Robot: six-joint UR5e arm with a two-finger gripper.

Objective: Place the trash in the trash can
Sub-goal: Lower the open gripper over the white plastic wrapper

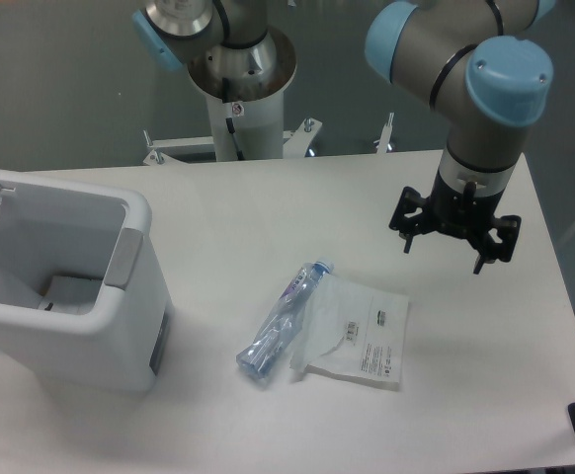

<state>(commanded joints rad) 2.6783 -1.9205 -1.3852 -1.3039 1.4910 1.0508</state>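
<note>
Two pieces of trash lie touching mid-table: a crushed bottle (283,321) and a flat packet (359,341) just beside it. The gripper (452,240) hangs spread and empty, above and apart from them, likely lining up a pick. The trash can (120,296) stands well apart, lid up, ready to receive them.

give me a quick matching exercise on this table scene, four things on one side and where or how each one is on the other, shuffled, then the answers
Column one:
1. crushed bottle
2. plastic packet
3. trash can
4. gripper

Column two:
A. stands at the table's left edge, lid up
B. hangs above the table's right side, holding nothing
C. lies flat, just right of the bottle
D. lies on its side, blue cap pointing toward the far edge

Pairs: 1-D, 2-C, 3-A, 4-B
</note>
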